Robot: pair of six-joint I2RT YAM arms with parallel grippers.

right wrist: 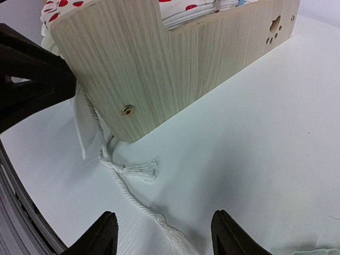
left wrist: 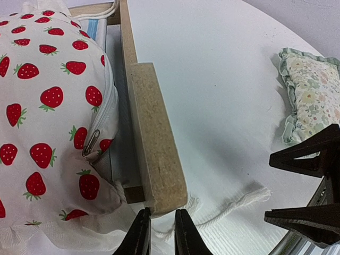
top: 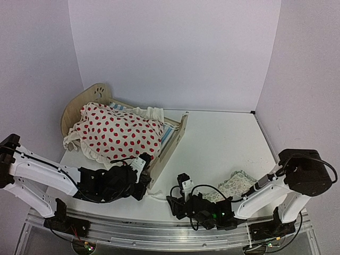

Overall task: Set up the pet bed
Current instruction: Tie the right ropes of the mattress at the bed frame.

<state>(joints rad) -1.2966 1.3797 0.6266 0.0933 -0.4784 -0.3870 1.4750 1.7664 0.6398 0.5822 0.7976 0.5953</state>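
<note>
Pet bed (top: pixel 170 142) at the table's 10 o'clock, dotted cushion (top: pixel 119 133) lying on it. Left gripper (left wrist: pixel 159 226) low at the footboard's 6 o'clock corner, fingers nearly together; whether they nip the white cord (right wrist: pixel 133 170), cannot tell. Right gripper (right wrist: pixel 164 223) low, spread over the cord. Only the left wrist view shows the strawberry print and zip (left wrist: pixel 91 142); floral pillow (left wrist: pixel 311 90) at 3 o'clock.

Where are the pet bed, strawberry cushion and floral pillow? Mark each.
pet bed (right wrist: pixel 175 69), right wrist view, wooden board's outer face
strawberry cushion (left wrist: pixel 48 122), left wrist view, top fabric
floral pillow (left wrist: pixel 313 85), left wrist view, printed middle
</note>
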